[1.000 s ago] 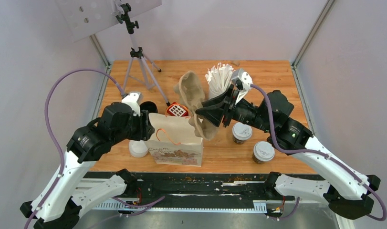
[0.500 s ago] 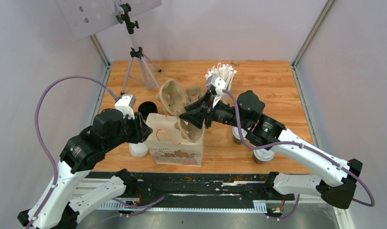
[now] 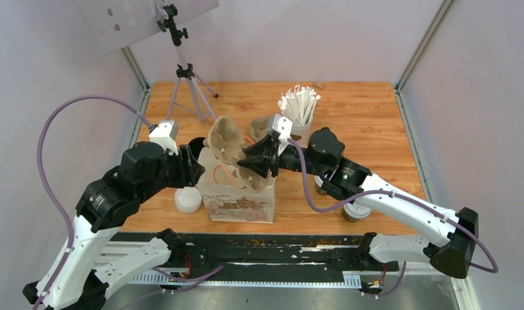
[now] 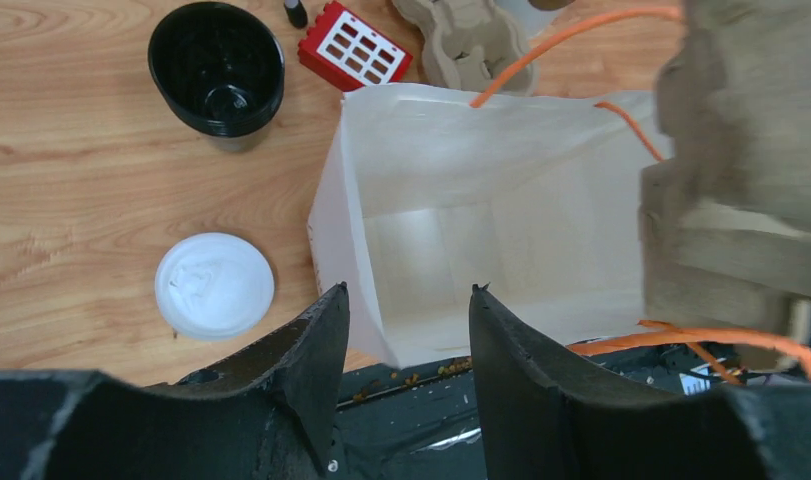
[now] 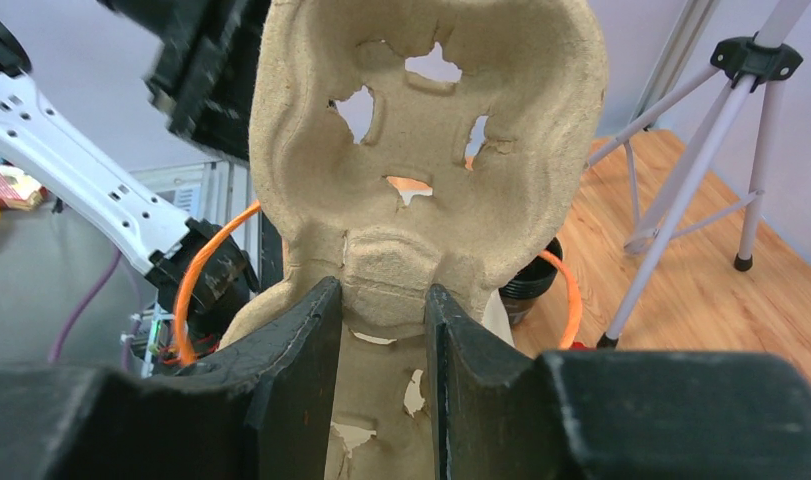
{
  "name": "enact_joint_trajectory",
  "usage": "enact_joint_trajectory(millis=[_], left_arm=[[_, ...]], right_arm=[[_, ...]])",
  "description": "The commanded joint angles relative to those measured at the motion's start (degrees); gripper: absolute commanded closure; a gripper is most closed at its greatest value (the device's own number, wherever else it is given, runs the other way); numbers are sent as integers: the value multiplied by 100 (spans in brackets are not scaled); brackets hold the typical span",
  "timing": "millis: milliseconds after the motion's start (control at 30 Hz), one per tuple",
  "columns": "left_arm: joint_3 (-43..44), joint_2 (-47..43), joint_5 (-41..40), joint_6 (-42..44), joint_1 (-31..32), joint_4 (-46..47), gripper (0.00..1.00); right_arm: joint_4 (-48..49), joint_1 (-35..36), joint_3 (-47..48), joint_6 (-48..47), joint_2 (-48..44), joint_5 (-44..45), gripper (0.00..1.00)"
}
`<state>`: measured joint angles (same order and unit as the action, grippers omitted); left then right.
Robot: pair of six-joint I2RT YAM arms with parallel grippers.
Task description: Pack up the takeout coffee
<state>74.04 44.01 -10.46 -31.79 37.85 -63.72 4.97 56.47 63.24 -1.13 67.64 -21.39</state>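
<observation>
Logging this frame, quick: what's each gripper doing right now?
Left gripper: open, at the bag rim, holding nothing.
Right gripper: closed on the tray.

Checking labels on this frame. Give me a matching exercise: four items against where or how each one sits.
Things:
1. tray
2. bag
3. black cup
4. white lid

States:
A. lying flat on the table, beside the bag
B. clamped in the right pincer
C. standing, rectangular mouth open
D. upright, round, uncovered

Pairs: 1-B, 2-C, 3-D, 4-A
</observation>
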Motion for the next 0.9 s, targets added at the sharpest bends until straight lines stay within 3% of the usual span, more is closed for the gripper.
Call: enact_joint_trajectory(millis=[0, 333, 600, 733, 867], left_arm=[[441, 60, -184, 39, -23, -169, 44], [-119, 98, -423, -3, -23, -64, 40], [211, 124, -1066, -383, -23, -244, 41], [133, -65, -1002, -527, -21, -451, 44], [-317, -312, -455, -345, -22, -6, 48]], right_arm=[[474, 26, -151, -395, 68, -28, 74], [267, 42, -383, -608, -56, -42, 74], [403, 49, -254, -651, 16, -62, 74], [676, 49, -266, -578, 113, -59, 74], [1017, 65, -250, -434, 191, -43, 74]])
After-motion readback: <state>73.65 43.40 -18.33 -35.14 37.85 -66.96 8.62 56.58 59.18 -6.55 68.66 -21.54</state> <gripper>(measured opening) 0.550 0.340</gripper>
